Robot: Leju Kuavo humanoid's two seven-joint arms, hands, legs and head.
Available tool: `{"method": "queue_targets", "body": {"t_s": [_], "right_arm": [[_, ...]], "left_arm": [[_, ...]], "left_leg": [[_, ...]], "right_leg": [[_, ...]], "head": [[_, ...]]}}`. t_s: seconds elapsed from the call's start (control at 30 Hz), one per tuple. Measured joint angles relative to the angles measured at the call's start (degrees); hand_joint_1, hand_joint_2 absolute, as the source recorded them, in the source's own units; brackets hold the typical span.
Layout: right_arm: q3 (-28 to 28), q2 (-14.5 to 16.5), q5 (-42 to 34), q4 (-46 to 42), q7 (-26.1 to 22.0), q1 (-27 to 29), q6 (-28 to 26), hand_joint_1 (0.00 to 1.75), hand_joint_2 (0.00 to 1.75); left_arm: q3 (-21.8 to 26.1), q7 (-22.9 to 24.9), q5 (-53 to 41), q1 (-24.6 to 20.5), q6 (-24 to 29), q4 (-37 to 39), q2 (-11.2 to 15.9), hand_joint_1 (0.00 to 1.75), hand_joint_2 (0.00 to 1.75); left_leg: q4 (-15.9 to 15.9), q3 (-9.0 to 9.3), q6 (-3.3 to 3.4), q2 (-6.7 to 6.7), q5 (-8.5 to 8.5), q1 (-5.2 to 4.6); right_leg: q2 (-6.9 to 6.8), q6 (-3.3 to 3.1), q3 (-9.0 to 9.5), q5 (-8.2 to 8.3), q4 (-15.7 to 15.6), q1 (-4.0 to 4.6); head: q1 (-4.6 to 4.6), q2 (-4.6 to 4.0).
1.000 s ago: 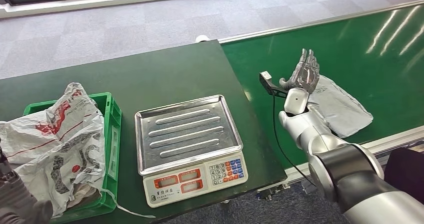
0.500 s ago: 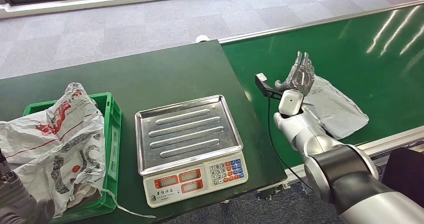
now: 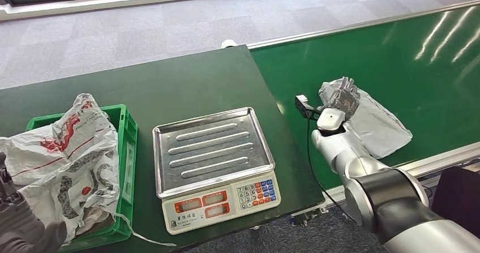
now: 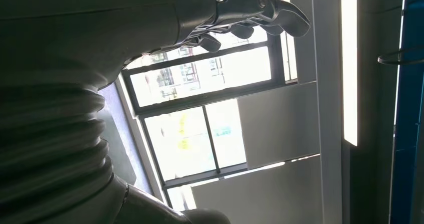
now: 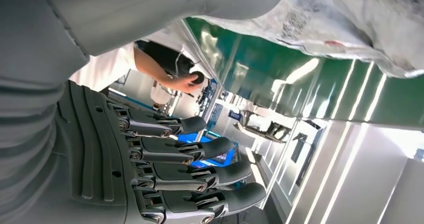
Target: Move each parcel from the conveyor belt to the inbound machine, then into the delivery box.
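Note:
A grey plastic parcel lies on the green conveyor belt; its crumpled skin also fills a corner of the right wrist view. My right hand is down at the parcel's end nearest the table, where the plastic bunches up against it. In the right wrist view its fingers are stretched out and apart from the thumb, with nothing between them. The weighing scale with its bare steel tray stands on the table. My left hand is low beside the green crate, holding nothing.
The crate holds a white parcel bag with red print. A small black device on a cable sits at the table edge beside my right wrist. A person's arm is beyond the belt. Grey floor lies behind the dark green table.
My right hand, raised upright over the parcel before, has dropped onto its near end. That end of the parcel is now bunched up. The left hand barely moved.

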Motion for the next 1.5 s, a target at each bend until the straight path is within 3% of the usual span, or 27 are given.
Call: {"method": "queue_targets", "body": {"t_s": [1.5], "right_arm": [[-3.45, 1.27, 0.18, -0.07, -0.43, 2.46, 2.37, 0.00, 1.75]], "left_arm": [[0.85, 0.00, -0.85, 0.17, 1.89, -0.31, -0.07, 0.00, 1.75]], "left_leg": [[0.00, 0.00, 0.00, 0.00, 0.00, 0.00]], "right_leg": [[0.00, 0.01, 0.00, -0.01, 0.00, 0.00]], "head": [[0.00, 0.01]]}}
